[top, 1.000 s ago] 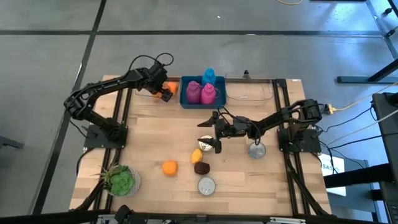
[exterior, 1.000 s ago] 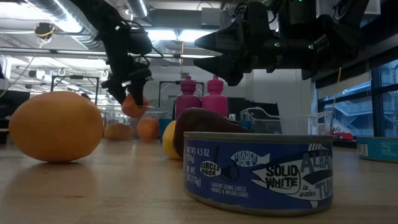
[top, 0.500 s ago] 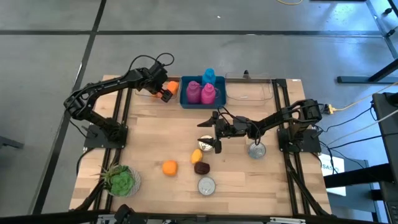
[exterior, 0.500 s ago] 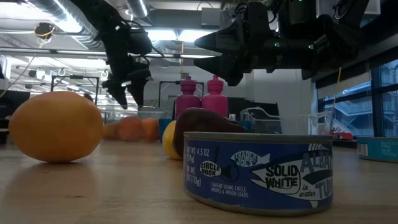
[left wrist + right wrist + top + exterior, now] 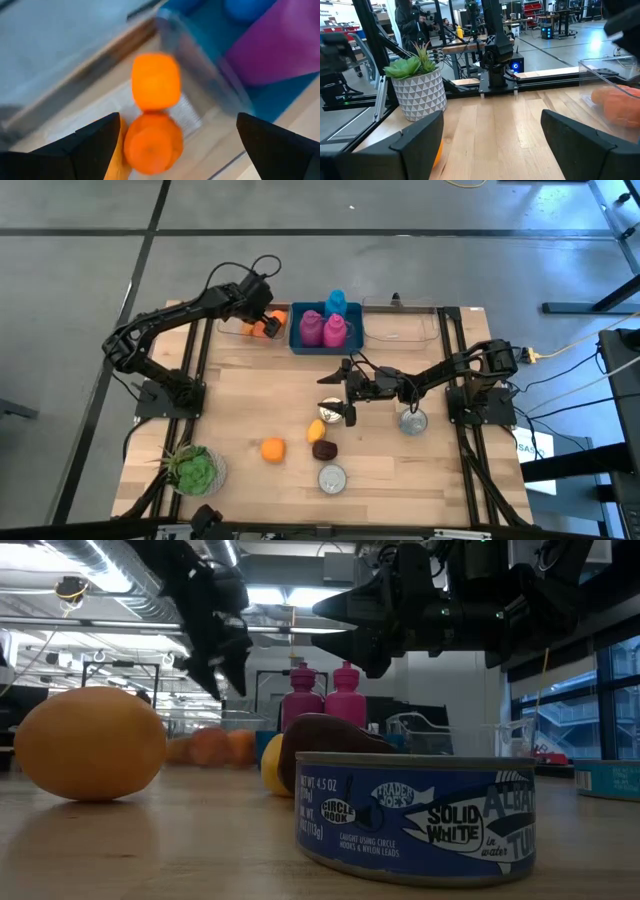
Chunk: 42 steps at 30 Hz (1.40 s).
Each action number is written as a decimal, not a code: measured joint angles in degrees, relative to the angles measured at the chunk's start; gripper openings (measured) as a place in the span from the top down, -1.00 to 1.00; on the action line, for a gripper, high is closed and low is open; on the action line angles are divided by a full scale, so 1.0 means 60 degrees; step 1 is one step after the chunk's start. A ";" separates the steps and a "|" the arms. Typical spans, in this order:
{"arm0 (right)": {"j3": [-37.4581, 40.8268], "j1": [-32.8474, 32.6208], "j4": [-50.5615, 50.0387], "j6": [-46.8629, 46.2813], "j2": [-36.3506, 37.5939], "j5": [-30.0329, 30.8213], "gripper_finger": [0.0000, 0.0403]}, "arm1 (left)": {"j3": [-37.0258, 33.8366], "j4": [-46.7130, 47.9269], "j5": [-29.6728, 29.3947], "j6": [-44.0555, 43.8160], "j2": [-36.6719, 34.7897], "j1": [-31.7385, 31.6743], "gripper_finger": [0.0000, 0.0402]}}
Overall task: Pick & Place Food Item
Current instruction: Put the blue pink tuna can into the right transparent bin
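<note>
At the tabletop's [image 5: 420, 465] far left, left gripper [image 5: 262, 305] with fingers released above orange food items [image 5: 152, 117] in a clear bin [image 5: 240, 332], blue bin [image 5: 300, 341] of pink bottles [image 5: 311, 327] just beside, right gripper [image 5: 336, 392] fingers spread mid-table over a yellow fruit [image 5: 316, 430], tuna can [image 5: 414, 817], orange [image 5: 272, 449] and potted plant [image 5: 193, 469] nearer.

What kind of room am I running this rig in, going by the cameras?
Most likely a robotics lab or workshop. The right wrist view looks past the potted plant to more benches with equipment, the low view shows exposed ceiling ducts, and the wooden table stands on bare concrete floor.
</note>
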<state>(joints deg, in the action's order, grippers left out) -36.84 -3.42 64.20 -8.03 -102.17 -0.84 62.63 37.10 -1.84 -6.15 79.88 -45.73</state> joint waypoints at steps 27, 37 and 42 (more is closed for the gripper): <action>-0.0004 -0.0011 0.0645 -0.0997 0.0000 0.0244 -0.66 | -0.0052 -0.0919 -0.5458 -0.0599 -0.2831 0.8287 -0.94; -0.0004 -0.0532 0.0751 -0.1369 0.0000 0.0242 -0.66 | -0.3108 -0.3991 -0.4941 -0.0625 -0.4897 0.8515 -0.94; -0.0004 -0.0810 0.1138 -0.1561 0.0000 0.0243 -0.66 | -0.4570 -0.5335 -0.3582 -0.0250 -0.6998 0.8519 -0.94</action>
<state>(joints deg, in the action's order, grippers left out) -36.86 -8.28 71.03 -17.40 -102.17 0.62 35.21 5.10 -23.34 -7.65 37.89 5.39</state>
